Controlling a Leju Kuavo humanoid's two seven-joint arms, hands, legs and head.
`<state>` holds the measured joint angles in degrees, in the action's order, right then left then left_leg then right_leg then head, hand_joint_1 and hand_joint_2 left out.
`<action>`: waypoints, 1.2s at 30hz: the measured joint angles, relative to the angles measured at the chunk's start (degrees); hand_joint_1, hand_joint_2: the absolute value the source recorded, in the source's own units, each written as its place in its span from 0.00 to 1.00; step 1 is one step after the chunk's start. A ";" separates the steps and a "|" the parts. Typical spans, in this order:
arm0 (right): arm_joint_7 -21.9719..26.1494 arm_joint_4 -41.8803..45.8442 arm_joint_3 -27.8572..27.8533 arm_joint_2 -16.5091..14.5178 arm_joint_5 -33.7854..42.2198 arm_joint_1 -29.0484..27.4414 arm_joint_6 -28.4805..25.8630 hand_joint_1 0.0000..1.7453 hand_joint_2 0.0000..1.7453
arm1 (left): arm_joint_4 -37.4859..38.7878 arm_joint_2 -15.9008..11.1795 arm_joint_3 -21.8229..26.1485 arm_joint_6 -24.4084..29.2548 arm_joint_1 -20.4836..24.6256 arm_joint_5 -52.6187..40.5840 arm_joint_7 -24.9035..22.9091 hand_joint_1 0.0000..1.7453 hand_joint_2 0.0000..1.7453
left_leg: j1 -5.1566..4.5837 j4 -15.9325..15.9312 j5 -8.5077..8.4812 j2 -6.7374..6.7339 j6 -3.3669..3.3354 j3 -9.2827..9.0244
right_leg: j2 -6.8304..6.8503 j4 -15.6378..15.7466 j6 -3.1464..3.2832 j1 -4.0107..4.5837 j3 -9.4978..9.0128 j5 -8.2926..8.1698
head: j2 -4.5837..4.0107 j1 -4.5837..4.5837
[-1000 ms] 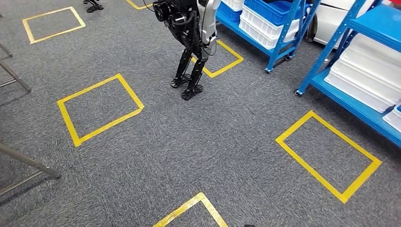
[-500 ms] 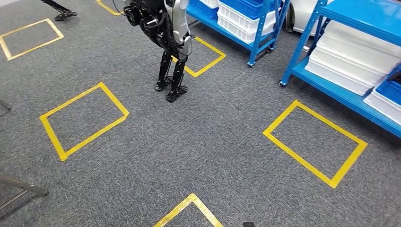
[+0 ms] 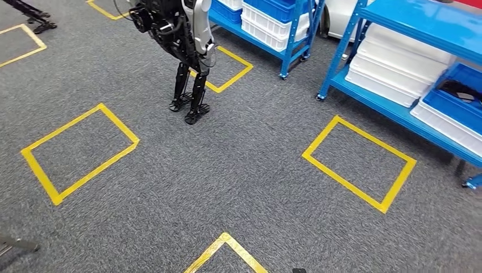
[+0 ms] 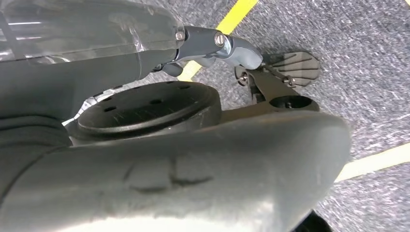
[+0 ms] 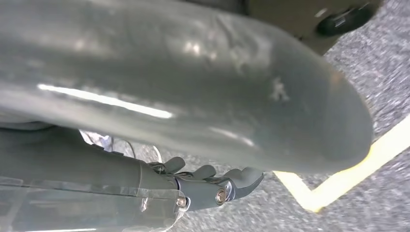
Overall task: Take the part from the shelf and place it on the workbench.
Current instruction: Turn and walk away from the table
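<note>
Head view: grey carpet marked with yellow tape squares; nearest one on the right [image 3: 359,162] lies just in front of a blue shelf rack [image 3: 398,114]. The rack carries stacked white bins [image 3: 398,71] and, beside them, an open blue bin [image 3: 455,98] with something dark inside. That may be the part; too small to tell. A second blue rack [image 3: 284,40] stands further back with more bins. Another humanoid robot [image 3: 182,51] stands on the carpet between the racks and a tape square at the left [image 3: 79,152]. No worktop seen.

Left wrist view: left robot hand [image 4: 227,48] hangs at the side over carpet and yellow tape, fingers curled in, nothing in them. Right wrist view: right robot hand [image 5: 212,186] likewise, fingers curled, holding nothing.

Judgement: task is at its start, the approach to the shelf. Nothing picked yet. To do this step well, finish squarely inside the tape square before the rack, facing the blue bin, so the reach is straight and short. Keep well clear of the other robot. Both arms should stay down until the stance is steady. Open the fingers before reaching over the bin's rim, and confirm the part's lie from close up first.
</note>
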<state>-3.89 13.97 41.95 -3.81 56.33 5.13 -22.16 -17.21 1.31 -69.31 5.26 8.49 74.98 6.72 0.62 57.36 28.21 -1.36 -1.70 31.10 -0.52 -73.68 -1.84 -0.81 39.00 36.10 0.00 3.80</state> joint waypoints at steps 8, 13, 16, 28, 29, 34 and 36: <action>0.25 0.09 1.19 0.09 1.66 -0.04 -0.38 0.00 0.00 | 0.01 0.02 0.00 -0.05 0.33 -0.17 -0.12 0.00 0.00 | -0.43 0.90 1.02 -2.15 1.85 -0.45 | 2.60 15.40 1.42 0.38 -7.20 -7.09 | 0.00 0.12; 0.34 0.12 1.64 0.18 2.20 0.13 -0.39 0.00 0.00 | 0.01 0.02 0.00 -0.04 0.43 -0.09 -0.63 0.00 0.00 | -0.01 12.08 7.49 0.41 3.06 3.89 | 0.97 15.69 2.91 0.27 -7.36 -7.41 | 0.00 -1.07; 0.32 0.13 1.97 0.20 2.31 0.16 -0.39 0.00 0.00 | 0.01 0.02 0.00 -0.04 0.17 -0.04 -0.92 0.00 0.00 | -0.10 18.05 8.18 0.81 2.83 7.21 | -0.39 15.67 3.08 0.58 -7.53 -7.36 | 0.00 -1.32; 0.35 0.40 3.42 0.35 2.98 0.37 -0.39 0.00 0.00 | 0.06 0.02 0.00 -0.13 0.58 0.02 -0.02 0.00 0.00 | -0.28 0.05 -0.59 1.67 0.04 0.51 | -0.74 7.70 0.66 0.48 -3.93 -2.37 | 0.00 -0.50; 0.35 0.41 3.60 0.37 3.09 0.44 -0.40 0.00 0.00 | 0.06 0.02 0.00 -0.21 0.54 0.01 0.13 0.00 0.00 | -0.29 0.06 -0.58 1.20 -0.02 0.52 | -0.33 3.89 0.46 0.38 -2.10 -0.63 | 0.00 -0.20; 0.35 0.44 4.25 0.65 3.59 0.44 -0.46 0.00 0.00 | 0.10 0.01 0.00 -0.35 0.39 0.02 0.13 0.00 0.00 | -0.13 0.49 -0.14 -0.66 0.41 0.39 | 1.21 8.85 -0.08 -0.10 -4.56 -5.22 | 0.00 0.12; 0.35 0.49 4.56 0.77 3.77 0.69 -0.46 0.00 0.00 | 0.10 0.01 0.00 -0.40 0.46 0.01 0.12 0.00 0.00 | -0.30 0.89 0.17 -1.11 1.00 0.33 | 2.16 14.62 0.38 0.13 -7.23 -7.16 | 0.00 0.35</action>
<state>-3.54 14.46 46.51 -3.04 60.10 5.82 -22.63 -17.11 1.32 -69.31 4.86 8.96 74.99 6.84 0.32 58.24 28.38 -2.47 -0.70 31.42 1.64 -59.06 -1.46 -0.67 31.78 28.95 0.00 4.15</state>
